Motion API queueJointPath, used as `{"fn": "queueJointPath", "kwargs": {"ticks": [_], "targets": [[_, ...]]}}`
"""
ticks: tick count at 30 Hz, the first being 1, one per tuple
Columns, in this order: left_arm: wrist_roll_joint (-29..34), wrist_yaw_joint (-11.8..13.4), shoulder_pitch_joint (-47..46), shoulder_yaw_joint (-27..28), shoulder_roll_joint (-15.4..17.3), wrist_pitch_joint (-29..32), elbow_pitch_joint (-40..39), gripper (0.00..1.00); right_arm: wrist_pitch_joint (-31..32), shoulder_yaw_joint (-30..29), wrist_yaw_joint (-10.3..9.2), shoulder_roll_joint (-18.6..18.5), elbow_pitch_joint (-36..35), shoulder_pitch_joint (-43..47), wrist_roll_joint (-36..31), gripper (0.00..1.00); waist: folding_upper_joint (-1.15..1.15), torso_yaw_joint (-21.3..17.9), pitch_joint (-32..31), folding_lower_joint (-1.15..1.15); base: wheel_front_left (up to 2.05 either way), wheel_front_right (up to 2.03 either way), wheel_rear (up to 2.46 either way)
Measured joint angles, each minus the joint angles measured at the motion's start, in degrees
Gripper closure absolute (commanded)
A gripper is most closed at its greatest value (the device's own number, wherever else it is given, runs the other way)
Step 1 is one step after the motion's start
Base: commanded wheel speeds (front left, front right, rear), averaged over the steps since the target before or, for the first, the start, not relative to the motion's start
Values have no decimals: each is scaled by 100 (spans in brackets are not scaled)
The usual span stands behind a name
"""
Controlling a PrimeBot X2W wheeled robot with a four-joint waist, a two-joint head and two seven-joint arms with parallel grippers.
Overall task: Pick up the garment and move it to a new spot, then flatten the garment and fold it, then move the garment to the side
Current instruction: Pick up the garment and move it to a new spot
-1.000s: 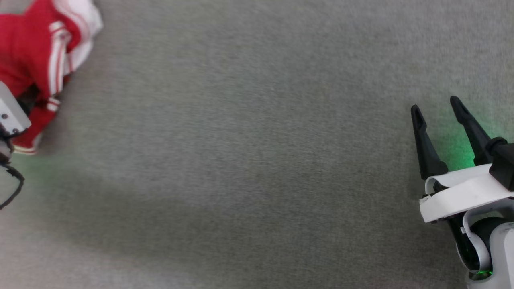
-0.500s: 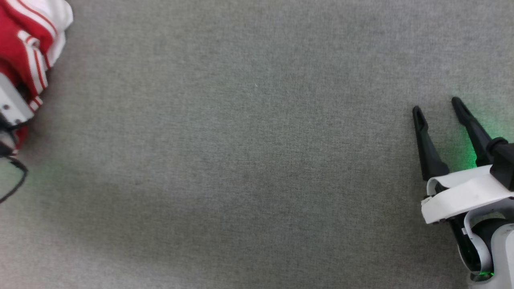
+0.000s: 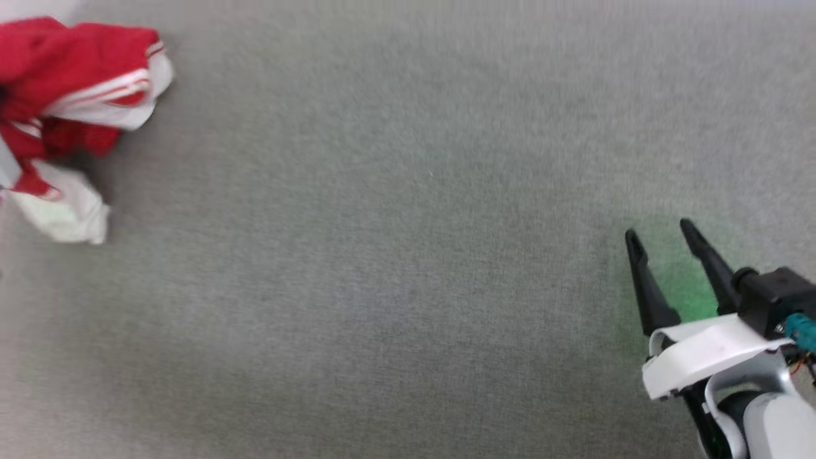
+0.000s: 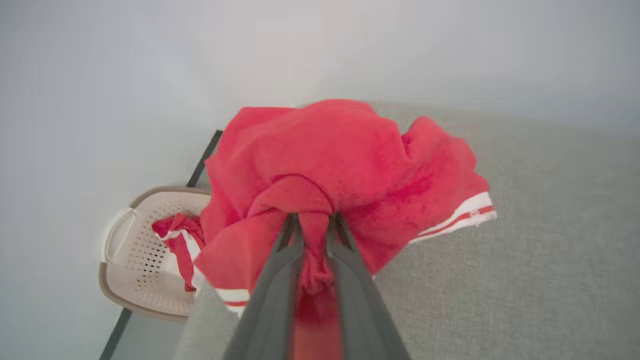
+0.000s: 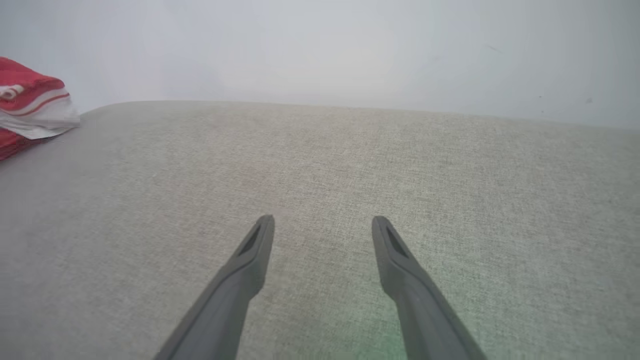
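Now our left gripper is clamped on a fold of the garment — bunched at the far left of the grey surface, a beige basket with red cloth just beyond; our right gripper hovers, fingers spread, well apart.

Operator: State changes since previous frames.
Technician: The left gripper closes from open onto the garment. It re-bunches at upper left; white sleeve hangs below. Head camera shifts; right gripper appears lower.
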Motion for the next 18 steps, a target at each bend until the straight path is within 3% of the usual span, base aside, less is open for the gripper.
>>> {"fn": "queueJointPath", "kwargs": {"ticks": [10, 18], "targets": [[154, 0, -102, -425, 514, -319, -1004, 100, -193, 103, 0, 212, 383, 397, 126, 0, 0, 124, -1020, 0, 0, 0, 0], [258, 14, -131, -641, 798, 179, -2120, 100, -311, 109, 0, 327, 541, 603, 215, 0, 0, 179, -1794, 0, 0, 0, 0]]}}
